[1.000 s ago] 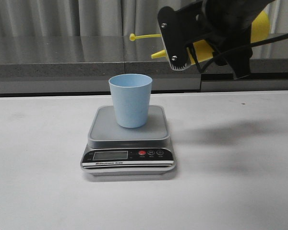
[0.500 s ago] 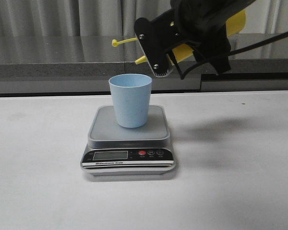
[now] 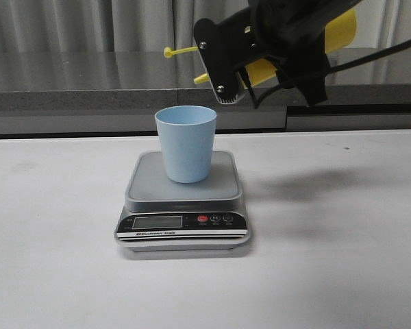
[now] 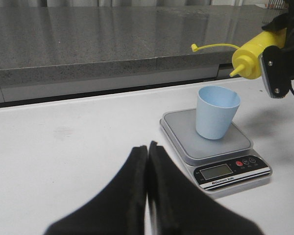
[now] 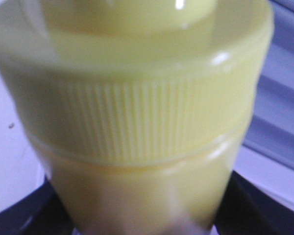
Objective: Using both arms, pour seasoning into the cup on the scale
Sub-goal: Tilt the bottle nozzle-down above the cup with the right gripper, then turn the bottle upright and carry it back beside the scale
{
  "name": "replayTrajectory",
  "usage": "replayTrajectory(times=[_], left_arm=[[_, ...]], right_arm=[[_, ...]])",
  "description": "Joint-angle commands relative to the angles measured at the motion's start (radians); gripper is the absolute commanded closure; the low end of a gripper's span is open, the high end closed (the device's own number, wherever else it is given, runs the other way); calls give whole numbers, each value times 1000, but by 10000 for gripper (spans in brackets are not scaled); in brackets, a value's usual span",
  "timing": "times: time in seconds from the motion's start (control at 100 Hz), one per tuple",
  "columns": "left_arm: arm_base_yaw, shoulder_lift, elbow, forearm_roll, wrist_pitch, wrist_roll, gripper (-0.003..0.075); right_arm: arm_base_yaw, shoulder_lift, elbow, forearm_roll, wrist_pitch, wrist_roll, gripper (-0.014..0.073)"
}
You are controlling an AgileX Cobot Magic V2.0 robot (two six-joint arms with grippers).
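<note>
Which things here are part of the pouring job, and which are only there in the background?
Part of the job:
- yellow bottle, held tilted by the right gripper
- blue cup, standing on the scale
- scale
- left gripper, shut and holding nothing

Only there:
- white table
- grey stone ledge behind it
- curtain

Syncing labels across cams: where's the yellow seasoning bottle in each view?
Front view: seasoning bottle upper right, tipped in the right hand, nozzle pointing left, above the cup.
Left wrist view: upper right edge, above the cup.
Right wrist view: ribbed collar fills the frame.
Shared landmark: the bottle itself; the cup shows in two views only.
</note>
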Motion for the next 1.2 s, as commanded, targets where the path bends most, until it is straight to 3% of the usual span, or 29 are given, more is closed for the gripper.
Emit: replayTrajectory(times=[0.0,0.08,0.2,0.36,0.62,1.03,1.19], left_arm=[[2,12,-27,-10,-80,-8,741],[2,12,-27,-10,-80,-8,741],[2,12,-27,-10,-80,-8,741],[2,12,-27,-10,-80,-8,741],[2,12,-27,-10,-80,-8,741],[2,12,-27,-10,-80,-8,741],[2,12,-27,-10,-80,-8,741]], right_arm=[[3,-57,-35,-41,48,153,575],[-6,-83,-35,-20,1,306,575],[-33,-141,-35,73,-128,435,578],[-125,-228,-35,243,-319,493,578],[-397,-338,14,534,-593,507,578],[-796,-374,232,673,-1103,605,578],[-863,-343,246,673,-1158,649,578]])
